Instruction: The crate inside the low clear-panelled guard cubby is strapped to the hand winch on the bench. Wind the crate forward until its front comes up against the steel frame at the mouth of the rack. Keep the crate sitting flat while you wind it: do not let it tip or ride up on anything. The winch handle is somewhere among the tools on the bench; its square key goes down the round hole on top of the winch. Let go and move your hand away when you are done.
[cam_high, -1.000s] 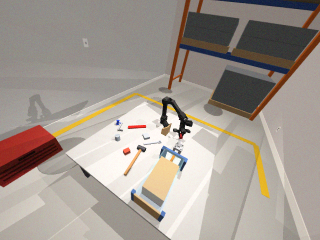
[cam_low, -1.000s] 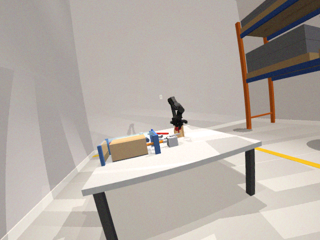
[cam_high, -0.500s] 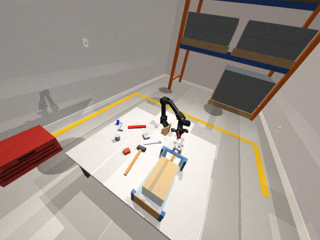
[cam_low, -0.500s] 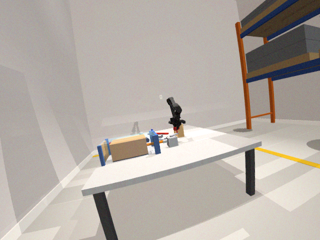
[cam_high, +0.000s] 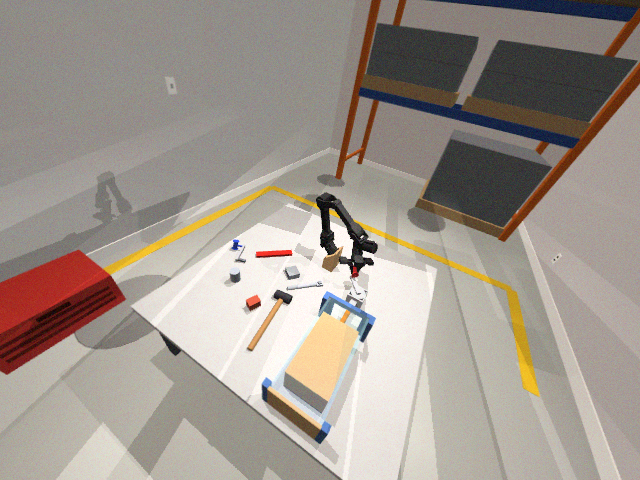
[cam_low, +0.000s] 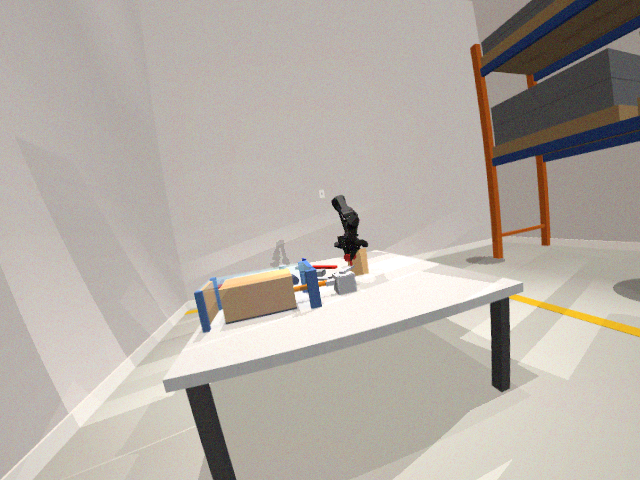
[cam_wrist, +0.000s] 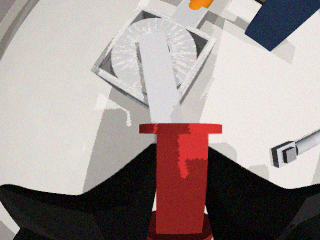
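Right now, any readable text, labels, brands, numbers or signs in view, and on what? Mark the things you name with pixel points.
None readable.
Winch (cam_high: 357, 296) (cam_low: 344, 283) (cam_wrist: 120, 55): no lettering visible.
Crate (cam_high: 321, 356) (cam_low: 258, 297): no label on the faces in view.
Red cabinet (cam_high: 56, 294): dark slots, no legible text.
Hammer (cam_high: 266, 324): too small to tell.
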